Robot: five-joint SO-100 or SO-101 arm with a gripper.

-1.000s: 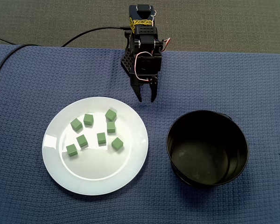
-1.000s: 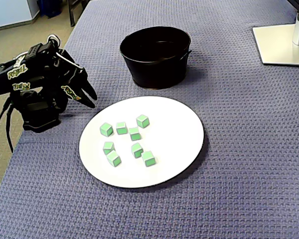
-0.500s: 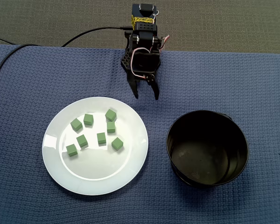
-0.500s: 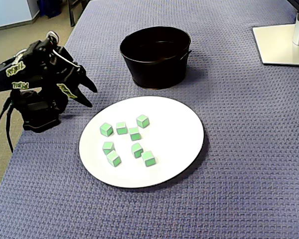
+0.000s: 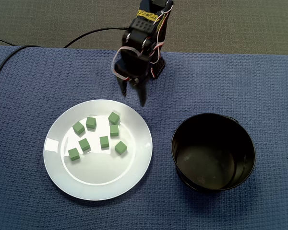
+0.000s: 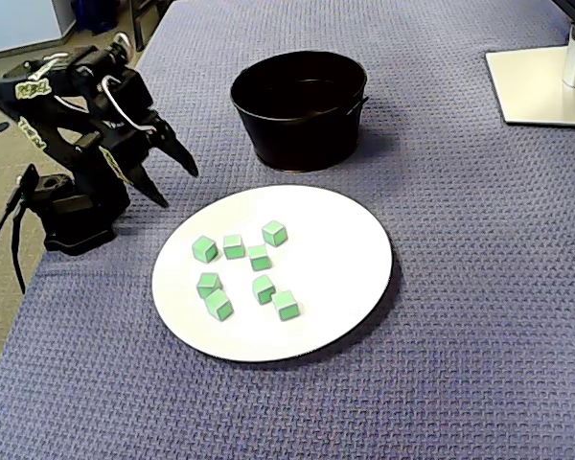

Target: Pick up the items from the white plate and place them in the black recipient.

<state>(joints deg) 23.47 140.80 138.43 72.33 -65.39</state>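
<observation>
— Blue waffle-weave cloth (image 5: 259,86) covers the surface, and grey carpet (image 5: 240,19) shows beyond its far edge in a fixed view. What sits on it?

— A white plate (image 5: 98,184), and to its right in that view the black recipient (image 5: 213,119). The two are near each other but not touching.

— Where are the items?

— Eight green cubes (image 5: 104,142) all lie on the plate, loosely grouped in its upper part as that view shows it. In the recipient only the bare dark bottom shows.

— And the arm?

— The black arm (image 5: 144,43) stands at the far edge of the cloth. Its end effector (image 5: 133,99) points down just beyond the plate's far rim, over the cloth rather than over the plate. In the other fixed view the end effector (image 6: 178,188) hangs beside the plate's left rim, raised clear of the cloth.

— Is it gripping anything?

— No. The two fingers are spread apart, and every cube is well away from them.

— Anything else around?

— A black cable (image 5: 91,32) runs from the arm's base off to the left across the carpet. A white stand base (image 6: 541,81) rests on the cloth at the upper right corner of the side view, well apart from the recipient.
</observation>
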